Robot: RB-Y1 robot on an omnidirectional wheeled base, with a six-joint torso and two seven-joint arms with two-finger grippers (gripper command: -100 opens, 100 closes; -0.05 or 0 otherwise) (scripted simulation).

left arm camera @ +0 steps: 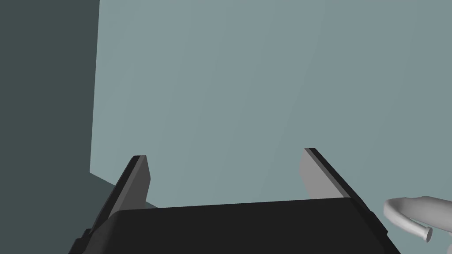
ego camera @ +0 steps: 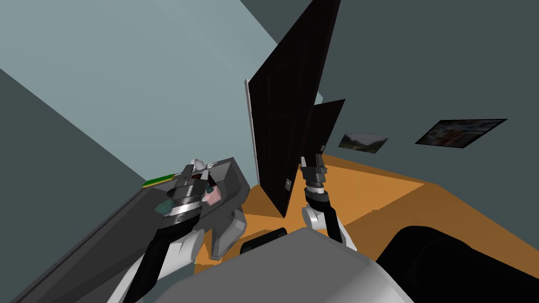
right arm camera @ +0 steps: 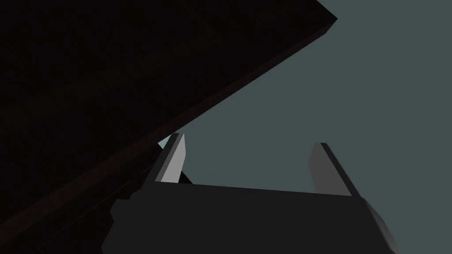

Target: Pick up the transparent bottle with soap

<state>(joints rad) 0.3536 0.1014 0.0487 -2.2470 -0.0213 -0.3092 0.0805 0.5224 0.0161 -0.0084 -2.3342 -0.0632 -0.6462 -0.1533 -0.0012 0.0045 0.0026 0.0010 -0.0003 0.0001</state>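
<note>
The left hand [ego camera: 196, 172] [left arm camera: 225, 154] has its two thin grey fingers [left arm camera: 140, 176] spread wide apart, with nothing between them. It points at a pale blue-grey wall [left arm camera: 265, 88]. A curved light grey tap [left arm camera: 410, 216] [ego camera: 199, 164] is just beside the hand. The hand hangs over a long dark grey surface [ego camera: 105, 231]. A small pink and blue-green thing [ego camera: 213, 197] sits close under the left wrist. It may be the soap bottle, but I cannot tell. The right hand [ego camera: 311, 158] [right arm camera: 249, 141] is well apart from the left one, and its fingers are spread wide too. It is near a big black door panel [ego camera: 284, 121] [right arm camera: 132, 88], above an orange floor [ego camera: 379, 194].
</note>
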